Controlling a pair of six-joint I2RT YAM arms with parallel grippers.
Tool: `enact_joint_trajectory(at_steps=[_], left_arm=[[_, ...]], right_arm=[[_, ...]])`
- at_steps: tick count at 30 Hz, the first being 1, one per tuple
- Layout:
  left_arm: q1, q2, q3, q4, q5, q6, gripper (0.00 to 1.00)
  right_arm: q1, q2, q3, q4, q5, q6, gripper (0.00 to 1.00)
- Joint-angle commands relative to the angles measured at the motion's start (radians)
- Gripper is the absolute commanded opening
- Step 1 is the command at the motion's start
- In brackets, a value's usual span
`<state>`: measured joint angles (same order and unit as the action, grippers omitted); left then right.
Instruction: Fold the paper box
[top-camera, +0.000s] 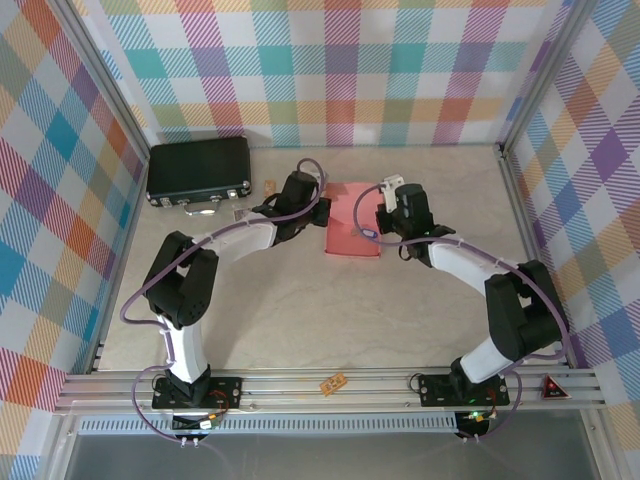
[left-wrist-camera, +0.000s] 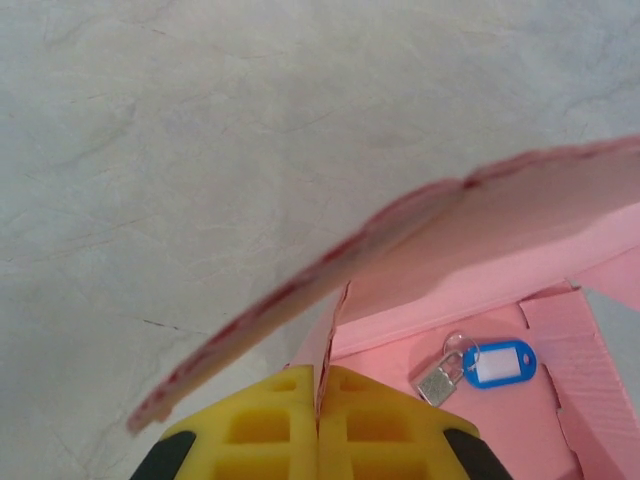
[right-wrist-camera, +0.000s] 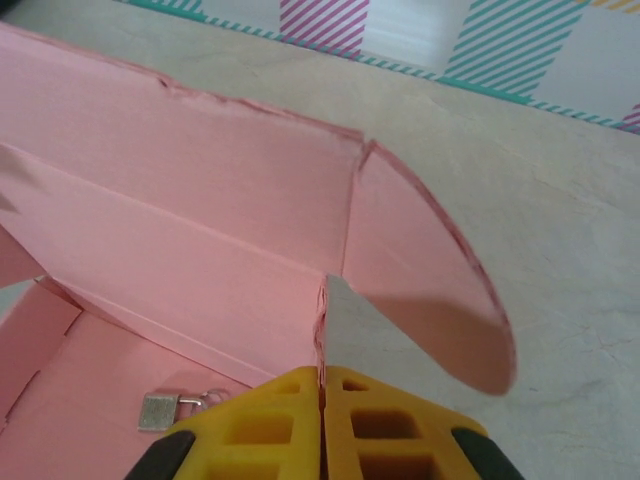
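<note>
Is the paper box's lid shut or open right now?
Open. The paper box's lid stands raised off the base; both wrist views look inside, where a small padlock with a blue key tag lies on the floor.

Lab robot cell: pale marbled counter (top-camera: 300, 300) under the left hand (left-wrist-camera: 318, 380), boxed in by silver aluminium rails (top-camera: 330, 385) and bright plaid-patterned walls (top-camera: 330, 60).

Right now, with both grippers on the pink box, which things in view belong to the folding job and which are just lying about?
Job: paper box; left gripper and right gripper, each shut on a box wall.
Lying about: black case; padlock with blue key tag, lying inside the box; small brown item beside the case.
</note>
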<state>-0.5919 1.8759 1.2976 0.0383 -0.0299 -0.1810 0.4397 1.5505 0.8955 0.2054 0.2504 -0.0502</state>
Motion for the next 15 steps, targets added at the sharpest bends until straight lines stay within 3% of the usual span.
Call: enact_joint_trajectory(at_steps=[1,15], left_arm=[[-0.019,-0.043,-0.031,0.09,-0.028,-0.047,0.05],[-0.046,-0.069,-0.111,0.17,-0.091,-0.086,0.11]], right_arm=[[0.027,-0.012,-0.023,0.093,0.068,0.061,0.09],[0.085,0.006,-0.087,0.203,0.188,0.16,0.09]])
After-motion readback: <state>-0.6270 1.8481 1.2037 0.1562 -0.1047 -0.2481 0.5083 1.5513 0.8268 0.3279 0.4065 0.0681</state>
